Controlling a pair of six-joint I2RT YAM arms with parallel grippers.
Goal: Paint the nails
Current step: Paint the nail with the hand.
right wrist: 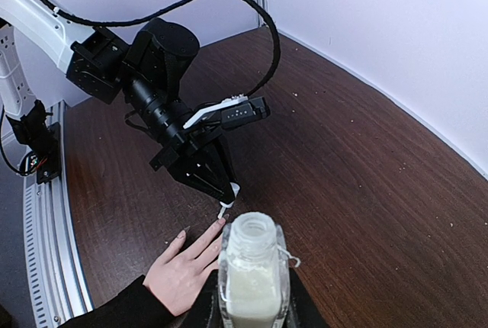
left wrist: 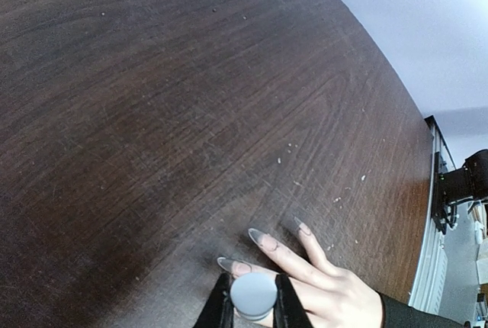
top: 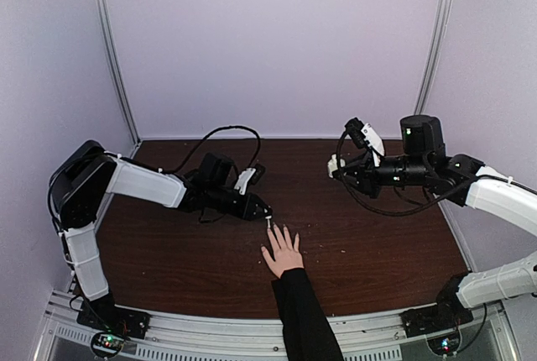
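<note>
The nails [left wrist: 263, 238] are lying on the brown table [top: 377, 243], on a hand [top: 284, 253] with its fingers spread out. They are sitting right under the tips of the left gripper [top: 263, 211] and just in front of them.

The left gripper is squeezing a white cap [left wrist: 254, 295], and a little brush [right wrist: 226, 204] is hanging down from it. The brush tip is pointing at the end of one finger (it is too small to tell if it is touching the nail). So the painting seems to be happening at that one nail right now.

The nails are looking pale and a bit grey. The pictures are not showing which ones have paint on them, so most of the job may be waiting.

The right gripper [top: 337, 166] is hanging up in the air, with the hand down low and well off to its side. It is gripping the open bottle [right wrist: 249, 271] upright. The bottle is looking nearly full of whitish paint, so there seems to be plenty for more dips.
</note>
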